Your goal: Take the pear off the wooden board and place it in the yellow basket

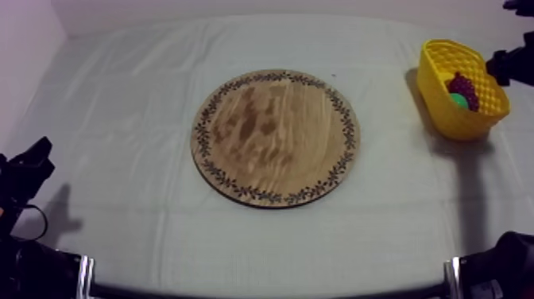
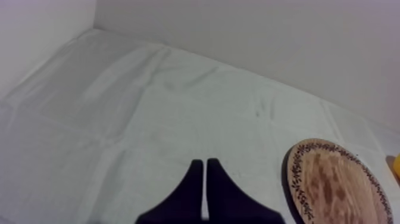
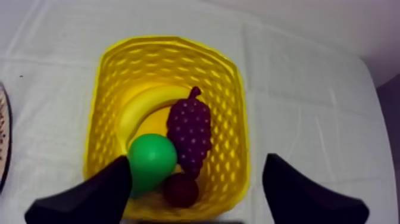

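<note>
The green pear (image 3: pixel 152 158) lies inside the yellow basket (image 3: pixel 229 89), beside a bunch of grapes (image 3: pixel 189 128), a banana (image 3: pixel 143 106) and a small red fruit (image 3: pixel 181 189). My right gripper (image 3: pixel 196 162) hovers over the basket, open, its fingers (image 3: pixel 95 193) spread wide with nothing between them. In the top view the basket (image 1: pixel 445 60) stands at the far right with the pear (image 1: pixel 458 100) and grapes (image 1: pixel 463 87) showing, and the right gripper (image 1: pixel 508 65) at its far side. The round wooden board (image 1: pixel 274 137) is bare. My left gripper (image 2: pixel 205 173) is shut on nothing, low at the left (image 1: pixel 32 163).
The board's patterned rim (image 2: pixel 297 179) lies well to the right of the left gripper. The grey-white cloth (image 1: pixel 119 103) spreads open between board and table edges. The back wall runs behind the basket.
</note>
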Robot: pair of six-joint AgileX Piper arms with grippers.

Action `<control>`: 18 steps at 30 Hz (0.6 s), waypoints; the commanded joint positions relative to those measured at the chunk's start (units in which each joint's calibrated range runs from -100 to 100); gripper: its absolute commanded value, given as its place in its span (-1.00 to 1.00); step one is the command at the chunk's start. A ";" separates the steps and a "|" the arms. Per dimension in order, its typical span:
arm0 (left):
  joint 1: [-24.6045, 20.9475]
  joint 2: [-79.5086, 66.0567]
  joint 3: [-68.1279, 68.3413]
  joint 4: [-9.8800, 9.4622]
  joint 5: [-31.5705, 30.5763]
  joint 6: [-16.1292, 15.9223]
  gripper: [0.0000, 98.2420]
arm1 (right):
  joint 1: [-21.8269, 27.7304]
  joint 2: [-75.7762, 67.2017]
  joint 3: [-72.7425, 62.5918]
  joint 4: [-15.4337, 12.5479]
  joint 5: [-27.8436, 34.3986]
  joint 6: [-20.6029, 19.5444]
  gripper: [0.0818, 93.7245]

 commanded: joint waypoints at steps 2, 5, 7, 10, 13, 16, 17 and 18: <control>0.02 0.00 0.00 -0.01 -0.01 0.01 -1.00 | -0.03 -12.10 9.93 -4.97 -3.47 5.66 0.36; 0.02 0.00 0.00 -0.01 -0.01 0.01 -1.00 | -0.59 -19.51 16.38 -7.45 -6.17 8.99 0.29; 0.02 0.00 0.00 -0.01 -0.01 0.01 -1.00 | -1.00 -24.50 20.30 -9.34 -7.12 11.07 0.20; 0.02 0.00 0.00 -0.01 -0.01 0.01 -1.00 | -1.77 -31.70 25.69 -13.25 -7.81 14.34 0.02; 0.02 0.00 0.00 -0.01 -0.01 0.01 -1.00 | -2.64 -38.29 30.24 -15.77 -8.06 15.61 -0.22; 0.02 0.00 0.00 -0.01 -0.01 0.01 -1.00 | -3.49 -44.39 34.33 -17.11 -7.69 16.13 -0.40; 0.02 0.00 0.00 -0.01 -0.01 0.01 -1.00 | -3.82 -46.35 35.71 -17.33 -7.50 16.24 -0.44; 0.02 0.00 0.00 -0.01 -0.01 0.01 -1.00 | -4.17 -48.29 36.94 -17.01 -7.03 15.93 -0.51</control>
